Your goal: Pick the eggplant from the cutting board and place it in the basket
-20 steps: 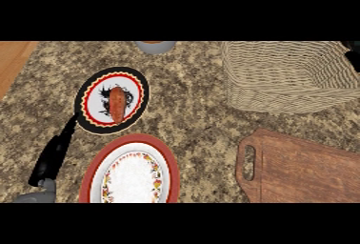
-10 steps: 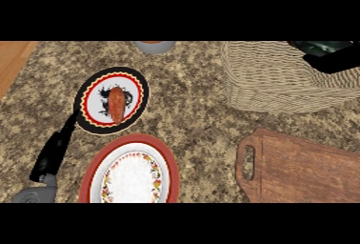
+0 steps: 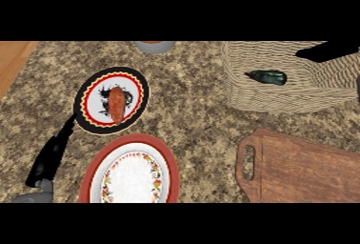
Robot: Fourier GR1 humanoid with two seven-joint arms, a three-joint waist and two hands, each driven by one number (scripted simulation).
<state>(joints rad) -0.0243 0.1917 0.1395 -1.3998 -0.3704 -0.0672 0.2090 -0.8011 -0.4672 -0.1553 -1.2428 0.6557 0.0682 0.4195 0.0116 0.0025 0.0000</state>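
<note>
Eggplant [image 3: 268, 76] inside basket [image 3: 243, 86]; right hand [image 3: 329, 50] above rim (grip indiscernible); cutting board [image 3: 302, 167] bare.

Eggplant in the basket, cutting board bare.
The dark, glossy eggplant [image 3: 268, 76] lies on its side inside the woven basket [image 3: 246, 90], near its left wall; the brown wooden cutting board [image 3: 302, 167], handle slot leftward, lies below the basket.

Bare counter [image 3: 197, 114] between plates [image 3: 112, 100] and basket [image 3: 281, 90] — cutting board [image 3: 302, 171] blocks lower right.
</note>
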